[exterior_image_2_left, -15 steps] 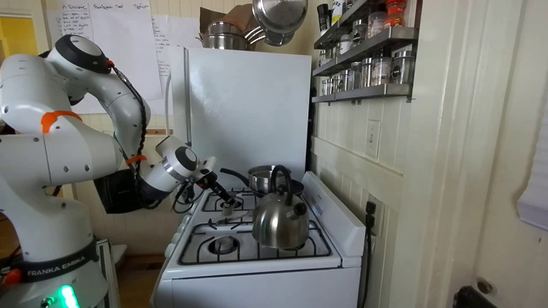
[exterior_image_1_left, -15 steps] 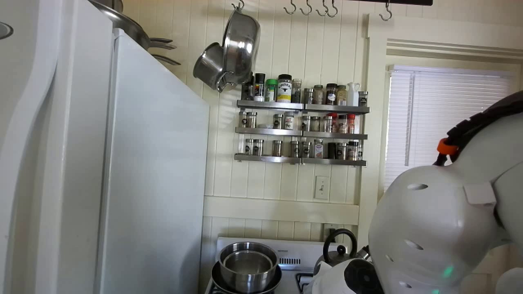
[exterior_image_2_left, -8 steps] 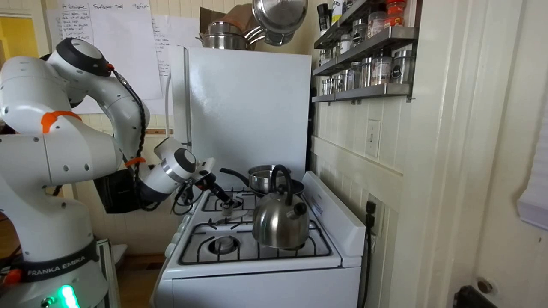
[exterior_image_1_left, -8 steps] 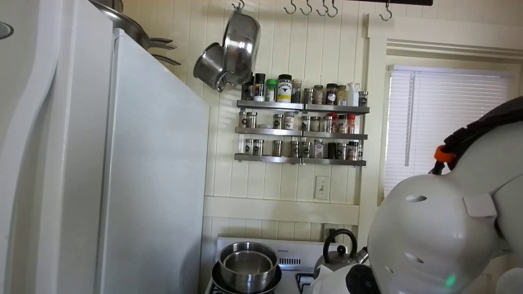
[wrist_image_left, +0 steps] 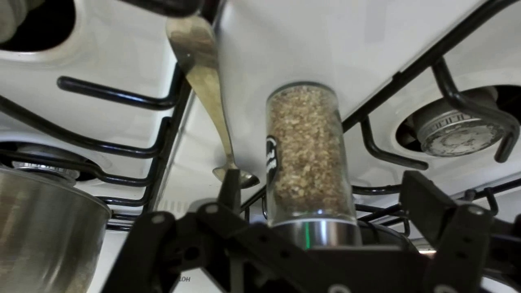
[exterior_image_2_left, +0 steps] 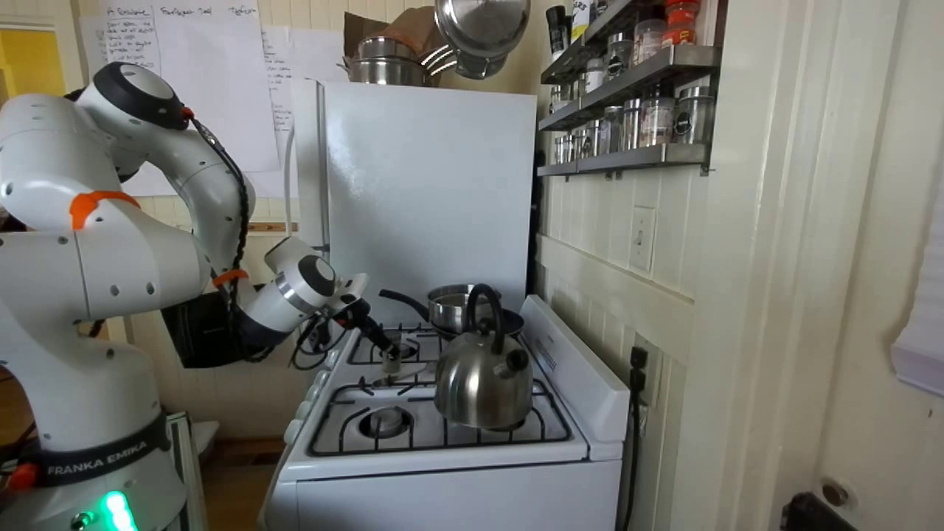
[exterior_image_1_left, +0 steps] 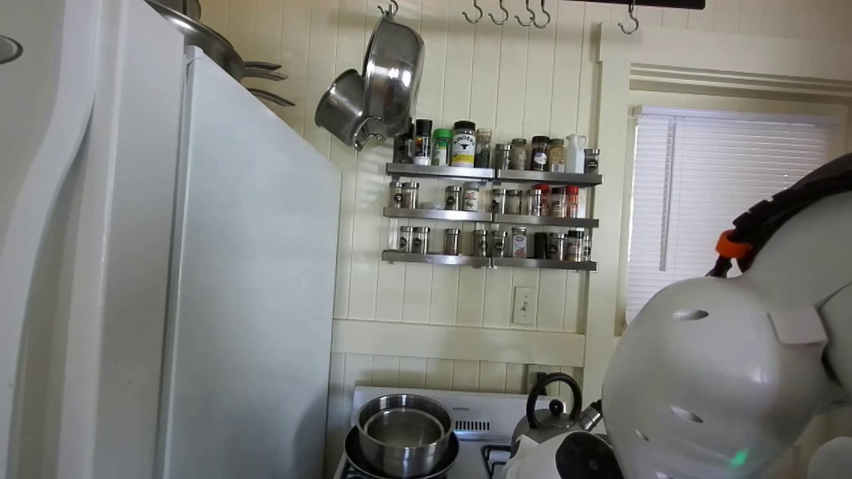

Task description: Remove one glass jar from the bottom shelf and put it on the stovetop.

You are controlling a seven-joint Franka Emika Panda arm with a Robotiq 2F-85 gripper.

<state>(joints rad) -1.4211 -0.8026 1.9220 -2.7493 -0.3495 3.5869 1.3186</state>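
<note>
One jar [wrist_image_left: 307,150] stands on the stove [wrist_image_left: 281,36], the claw [wrist_image_left: 323,185] parted around it; backing out leftward could topple it.

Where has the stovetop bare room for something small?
Bare: white strip above the jar in the wrist view, between spoon and grate; in an exterior view, the burner left of the kettle. Crowded: beside the jar, under kettle and pots.

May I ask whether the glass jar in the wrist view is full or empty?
The glass jar is nearly full: brown grains reach almost up to its silver lid.
</note>
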